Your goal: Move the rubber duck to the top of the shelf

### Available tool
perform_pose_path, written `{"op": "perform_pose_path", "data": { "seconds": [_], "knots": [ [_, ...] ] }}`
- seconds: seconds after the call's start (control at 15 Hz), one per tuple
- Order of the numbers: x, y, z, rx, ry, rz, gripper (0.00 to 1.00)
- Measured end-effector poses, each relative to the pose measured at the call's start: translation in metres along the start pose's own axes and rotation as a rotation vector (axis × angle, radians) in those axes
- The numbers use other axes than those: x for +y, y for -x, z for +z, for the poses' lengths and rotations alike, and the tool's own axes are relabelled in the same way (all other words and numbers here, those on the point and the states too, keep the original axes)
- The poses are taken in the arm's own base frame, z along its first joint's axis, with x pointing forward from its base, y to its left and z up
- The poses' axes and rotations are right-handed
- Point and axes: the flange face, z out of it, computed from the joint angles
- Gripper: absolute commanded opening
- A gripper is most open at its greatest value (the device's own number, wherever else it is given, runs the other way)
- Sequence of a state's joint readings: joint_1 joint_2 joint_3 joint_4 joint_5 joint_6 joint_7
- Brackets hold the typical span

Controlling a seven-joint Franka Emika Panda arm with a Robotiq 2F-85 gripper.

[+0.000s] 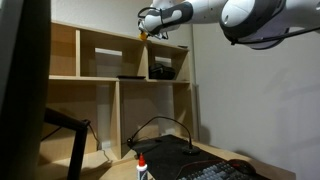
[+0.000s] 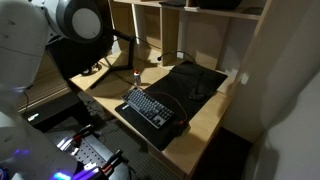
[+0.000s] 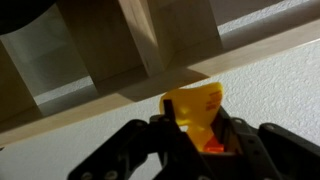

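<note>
My gripper (image 3: 195,135) is shut on the rubber duck (image 3: 195,112), a yellow toy with an orange spot showing between the black fingers in the wrist view. In an exterior view the gripper (image 1: 145,30) hangs just above the top board of the plywood shelf (image 1: 100,35), near its right end, with a small yellow speck of the duck (image 1: 143,35) at the fingertips. The shelf's top edge and cubbies (image 3: 150,60) fill the upper wrist view. The shelf's lower part shows in the other exterior view (image 2: 215,35); the duck and gripper are out of that view.
Dark items sit in the upper right cubby (image 1: 162,70). A white bottle with a red cap (image 1: 141,168) stands on the desk below. A keyboard (image 2: 150,108) and black mat (image 2: 195,82) lie on the desk, with cables near the shelf's foot (image 1: 160,125).
</note>
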State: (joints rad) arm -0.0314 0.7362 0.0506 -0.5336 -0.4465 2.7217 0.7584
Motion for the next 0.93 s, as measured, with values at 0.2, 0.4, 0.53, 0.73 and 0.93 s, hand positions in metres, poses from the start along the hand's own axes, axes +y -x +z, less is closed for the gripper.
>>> {"op": "perform_pose_path", "data": {
  "seconds": [0.2, 0.4, 0.53, 0.73, 0.93],
  "knots": [
    [0.002, 0.000, 0.001, 0.012, 0.000, -0.007, 0.66],
    [0.005, 0.000, 0.002, 0.014, 0.009, -0.007, 0.85],
    [0.007, 0.000, 0.003, 0.015, 0.013, 0.000, 0.99],
    [0.008, -0.004, 0.001, 0.019, 0.009, 0.047, 1.00],
    [0.005, -0.016, -0.007, 0.015, -0.012, 0.149, 1.00]
  ]
}}
